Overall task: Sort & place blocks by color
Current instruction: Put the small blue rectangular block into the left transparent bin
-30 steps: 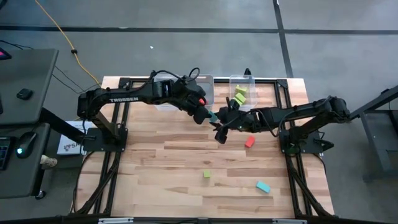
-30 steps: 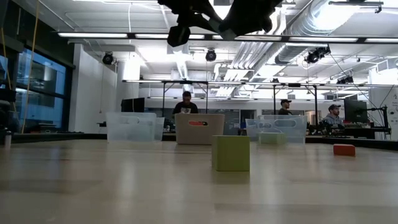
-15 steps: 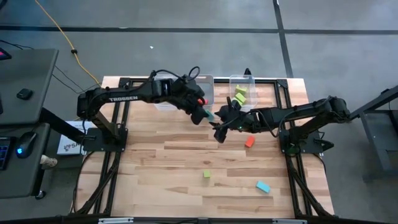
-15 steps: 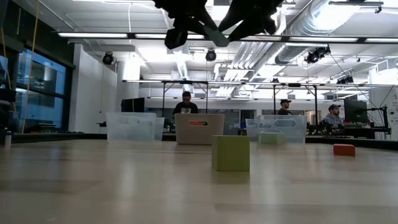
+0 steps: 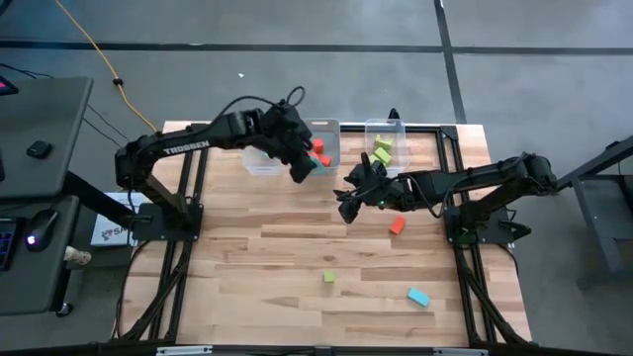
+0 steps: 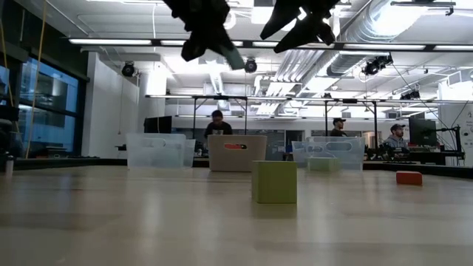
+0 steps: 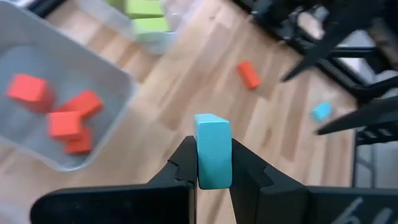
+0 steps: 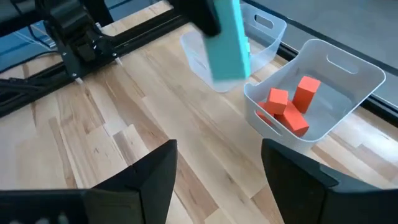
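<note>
Gripping smooth blue bar [image 7: 212, 151] — left pincer [image 7: 211, 168]

In the low view both arms [image 6: 203, 26] are being cut by the top edge, the left bin [image 5: 259, 163] is lying partly hidden under the left arm in the high view, and the green blocks [image 7: 144, 15] are looking blurred.

Blue block [image 5: 315, 168] in left gripper [image 5: 303, 171]
</note>
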Motion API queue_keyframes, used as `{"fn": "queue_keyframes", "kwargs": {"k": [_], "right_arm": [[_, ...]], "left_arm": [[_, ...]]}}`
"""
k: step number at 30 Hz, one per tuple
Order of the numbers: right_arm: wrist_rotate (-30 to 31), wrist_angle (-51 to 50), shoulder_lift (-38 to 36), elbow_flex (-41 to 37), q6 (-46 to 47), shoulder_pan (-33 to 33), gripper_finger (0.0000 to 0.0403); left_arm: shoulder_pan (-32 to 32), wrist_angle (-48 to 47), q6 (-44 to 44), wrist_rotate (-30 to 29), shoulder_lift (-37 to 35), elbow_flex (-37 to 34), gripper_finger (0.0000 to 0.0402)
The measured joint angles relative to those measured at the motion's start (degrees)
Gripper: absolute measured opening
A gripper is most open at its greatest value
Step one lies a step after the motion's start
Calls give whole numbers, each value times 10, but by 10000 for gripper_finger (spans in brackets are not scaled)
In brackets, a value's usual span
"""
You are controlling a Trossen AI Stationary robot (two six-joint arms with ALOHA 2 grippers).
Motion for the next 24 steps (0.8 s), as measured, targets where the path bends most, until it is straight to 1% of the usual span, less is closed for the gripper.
{"fn": "queue_keyframes", "kwargs": {"k": [6, 10, 13, 20, 24], "right_arm": [[3, 0, 0, 0, -1, 0, 225], [20, 0, 0, 0, -5, -1, 225], [29, 0, 0, 0, -29, -8, 225], [29, 0, 0, 0, -43, -54, 225], [12, 0, 0, 0, -67, -89, 225]], "left_arm": [[55, -36, 48, -13, -3, 0, 32], [92, -37, 70, -33, -3, 0, 32], [121, -37, 80, -49, -3, 0, 32], [201, -58, 84, -78, -3, 0, 32], [238, -68, 79, -125, -3, 0, 32]]}}
